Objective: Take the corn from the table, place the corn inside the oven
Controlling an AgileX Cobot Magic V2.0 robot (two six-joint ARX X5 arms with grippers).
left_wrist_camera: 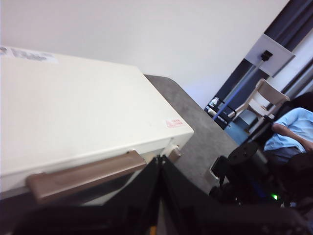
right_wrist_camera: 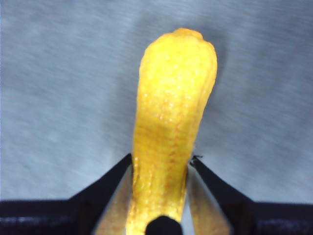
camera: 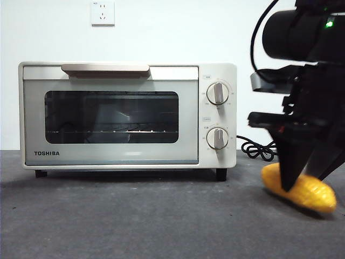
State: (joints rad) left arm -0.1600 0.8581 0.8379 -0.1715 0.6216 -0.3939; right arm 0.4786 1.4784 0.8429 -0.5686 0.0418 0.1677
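Note:
The corn (camera: 307, 191), a glossy yellow-orange cob, lies low on the dark grey table (camera: 135, 216) to the right of the oven (camera: 118, 116). My right gripper (camera: 304, 175) comes down over it from above. In the right wrist view its black jaws press both sides of the corn (right_wrist_camera: 171, 112), so my right gripper (right_wrist_camera: 161, 161) is shut on it. The cream-white oven has its glass door closed and its bar handle (camera: 105, 68) at the top. My left gripper (left_wrist_camera: 160, 159) is shut and holds nothing, hovering above the oven (left_wrist_camera: 73, 112) near the handle (left_wrist_camera: 83, 174).
A black cord (camera: 259, 148) coils on the table behind the corn, right of the oven's two knobs (camera: 218, 93). A wall socket (camera: 102, 13) sits above the oven. A seated person (left_wrist_camera: 291, 132) and a chair (left_wrist_camera: 261, 98) are beyond the table's far end.

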